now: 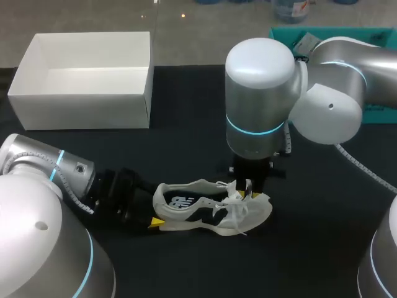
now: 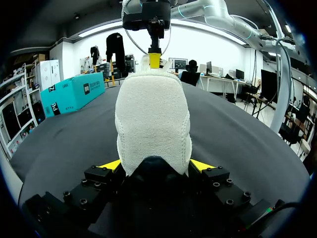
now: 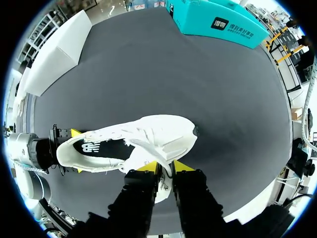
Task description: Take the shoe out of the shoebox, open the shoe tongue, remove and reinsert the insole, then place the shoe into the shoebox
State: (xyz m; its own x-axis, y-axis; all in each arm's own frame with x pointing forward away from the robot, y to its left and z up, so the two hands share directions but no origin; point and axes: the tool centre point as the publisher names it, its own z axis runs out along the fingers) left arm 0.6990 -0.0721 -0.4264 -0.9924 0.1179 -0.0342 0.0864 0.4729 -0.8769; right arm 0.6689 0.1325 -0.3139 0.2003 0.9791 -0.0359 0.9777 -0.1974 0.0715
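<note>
Holding a shoe (image 1: 198, 208), likely light and floppy.
Left gripper (image 2: 156, 166) clamps the stiffer heel (image 2: 153, 124), 9 o'clock; right gripper (image 3: 163, 168) pinches the soft tongue (image 1: 239, 197), 3 o'clock.

Bkgd is just the table (image 1: 186, 124), a wide top covered edge to edge in matte black cloth, evenly lit, an empty open white box at its far left, & a long teal carton (image 2: 72, 92) w/ printed labels lying flat along its far right edge, well apart from the middle.

Robotics lab; desks (image 2: 218, 82), monitors (image 2: 177, 63), shelves (image 2: 15, 101)
</note>
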